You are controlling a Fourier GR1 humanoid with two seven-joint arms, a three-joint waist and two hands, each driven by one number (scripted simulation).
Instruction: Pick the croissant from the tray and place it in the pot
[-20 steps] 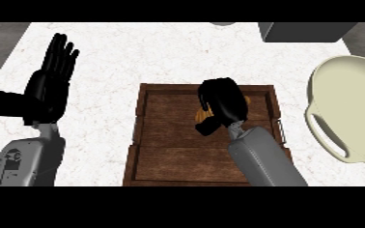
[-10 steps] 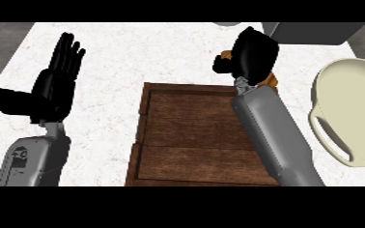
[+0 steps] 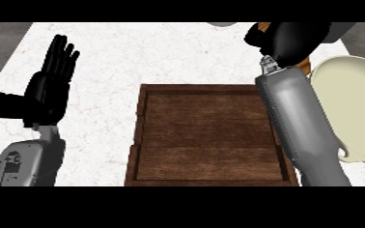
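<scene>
The right hand (image 3: 288, 41) is past the far right corner of the wooden tray (image 3: 206, 130). Its fingers are curled round the croissant (image 3: 306, 66), hiding all but orange slivers at the hand's edges. The cream pot (image 3: 343, 99) stands just beside it on the white desk (image 3: 143, 53). The left hand (image 3: 49, 84) rests at the left, fingers straight and upright.
</scene>
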